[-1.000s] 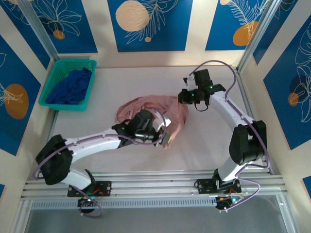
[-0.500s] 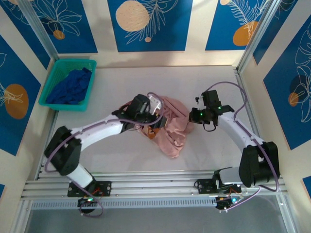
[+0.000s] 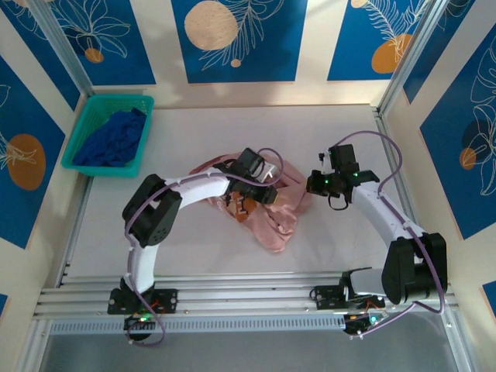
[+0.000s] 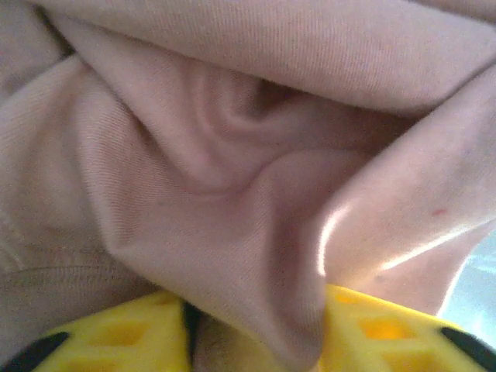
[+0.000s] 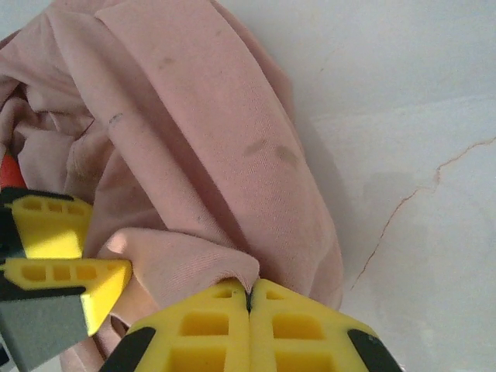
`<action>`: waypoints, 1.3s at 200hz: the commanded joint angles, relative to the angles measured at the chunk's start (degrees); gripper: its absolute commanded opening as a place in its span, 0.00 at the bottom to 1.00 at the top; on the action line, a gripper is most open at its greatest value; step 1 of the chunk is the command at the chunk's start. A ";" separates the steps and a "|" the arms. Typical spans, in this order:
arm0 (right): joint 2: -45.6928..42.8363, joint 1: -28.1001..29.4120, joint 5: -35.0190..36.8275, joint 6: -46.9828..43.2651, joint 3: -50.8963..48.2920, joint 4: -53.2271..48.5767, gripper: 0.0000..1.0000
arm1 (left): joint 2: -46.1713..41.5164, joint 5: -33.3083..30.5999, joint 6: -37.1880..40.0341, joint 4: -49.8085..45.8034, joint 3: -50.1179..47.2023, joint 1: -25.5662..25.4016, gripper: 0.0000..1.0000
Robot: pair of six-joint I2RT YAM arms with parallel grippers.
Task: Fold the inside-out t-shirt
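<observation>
Mid-table: inside-out t-shirt (image 3: pixel 279 221) crumpled, unfolded. Left gripper (image 3: pixel 260 192) buried in heap, jaws part-closed round cloth fold. Right gripper (image 3: pixel 314 184) jaws shut, apparently pinching right edge. Step, likely: spreading. Next: draw apart, flatten. Far left: teal basket (image 3: pixel 77 149), untouched.

The left arm (image 3: pixel 194 186) and right arm (image 3: pixel 380 213) are white with black joints and lilac cables (image 3: pixel 364 138). Their fingers (image 5: pixel 209 333) are yellow, with square holes. Green lights (image 3: pixel 371 318) sit at 6 o'clock.
</observation>
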 commanded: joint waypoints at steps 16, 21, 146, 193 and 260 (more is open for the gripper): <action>0.58 -0.69 0.71 -1.78 5.25 0.61 0.00 | -7.22 4.98 -0.25 3.90 3.50 0.94 0.12; 0.76 -0.83 1.07 -2.35 6.16 0.48 0.00 | -8.93 4.89 -0.21 4.60 3.57 1.07 0.12; 13.34 -1.57 -7.41 -10.59 38.01 -5.45 0.00 | -24.33 -8.54 0.42 -3.07 17.26 0.92 0.00; 12.86 -0.54 -7.56 -11.49 36.84 -5.28 0.00 | -28.87 -7.70 -3.88 -2.90 6.89 9.52 0.00; 22.42 -0.48 -2.42 -10.66 34.55 -4.58 0.00 | -8.39 4.97 -9.00 -0.58 12.70 9.36 0.26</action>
